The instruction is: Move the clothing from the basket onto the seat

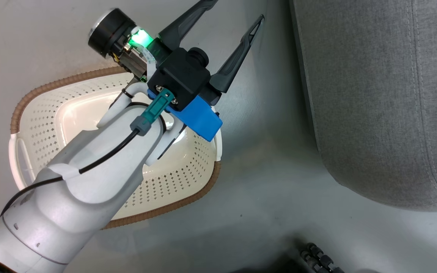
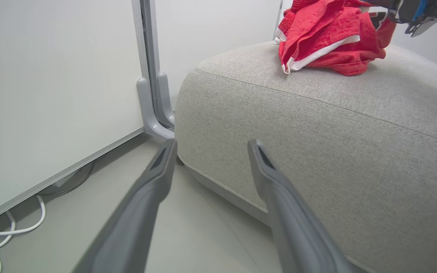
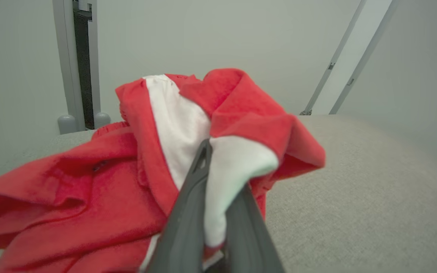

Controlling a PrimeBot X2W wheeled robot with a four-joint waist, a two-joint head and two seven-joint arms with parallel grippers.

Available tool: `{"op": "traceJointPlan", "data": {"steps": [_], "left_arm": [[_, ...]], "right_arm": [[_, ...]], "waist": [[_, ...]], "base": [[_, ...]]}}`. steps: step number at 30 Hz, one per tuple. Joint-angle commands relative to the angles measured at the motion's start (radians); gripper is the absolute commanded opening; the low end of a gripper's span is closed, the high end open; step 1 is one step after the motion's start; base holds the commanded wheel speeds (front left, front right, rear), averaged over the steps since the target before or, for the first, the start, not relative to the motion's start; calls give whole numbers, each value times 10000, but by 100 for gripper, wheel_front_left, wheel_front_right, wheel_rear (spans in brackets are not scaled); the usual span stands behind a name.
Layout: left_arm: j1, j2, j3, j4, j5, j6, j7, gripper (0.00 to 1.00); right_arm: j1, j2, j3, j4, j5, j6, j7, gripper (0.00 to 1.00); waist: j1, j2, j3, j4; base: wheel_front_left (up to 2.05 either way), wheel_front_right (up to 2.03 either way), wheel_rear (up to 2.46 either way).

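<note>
Grey seat [image 2: 317,132] beneath red clothing [image 2: 324,41]

A smooth pale grey floor [image 1: 264,197] meets plain white wall panels [image 2: 51,94] under even, soft light. A grey metal post [image 2: 151,76] with a curved foot stands on the floor just beside a corner of a light grey fabric sofa [image 2: 317,151]. White cables [image 2: 25,229] lie looped at the left panel's base.

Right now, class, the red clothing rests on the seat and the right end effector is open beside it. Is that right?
No: the right end effector is shut on the clothing, as the right wrist view shows. The clothing does rest on the seat.
</note>
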Motion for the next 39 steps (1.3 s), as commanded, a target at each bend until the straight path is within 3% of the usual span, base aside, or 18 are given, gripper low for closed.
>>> {"op": "traceJointPlan", "data": {"steps": [1, 2, 12, 20, 28, 39], "left_arm": [[-56, -21, 0, 36, -41, 64, -105, 100], [-32, -49, -10, 62, -64, 64, -127, 100], [572, -289, -23, 564, -369, 102, -579, 100], [1555, -539, 369, 971, -715, 243, -869, 100], [3129, -754, 1786, 225, -469, 590, -882, 100], [5277, -1182, 4002, -452, 358, 357, -885, 100]], "right_arm": [[267, 102, -148, -171, 58, 2, -42, 88], [398, 154, -181, -246, 33, 2, -42, 100], [2428, 944, -150, -1606, -104, 2, -40, 100], [4371, 1461, 659, -2771, -147, 2, -40, 100], [5963, 1891, 2017, -4149, -115, 2, -42, 100], [7270, 2420, 3486, -4902, 10, 2, -42, 100]], "waist": [[-1, 0, -145, 6], [-1, 0, -217, 23], [-1, 0, -1439, 9], [-1, 0, -3027, 154], [-1, 0, -4390, 665], [-1, 0, -5785, 1533]], "base": [[0, 0, 0], [0, 0, 0], [0, 0, 0], [0, 0, 0], [0, 0, 0], [0, 0, 0]]}}
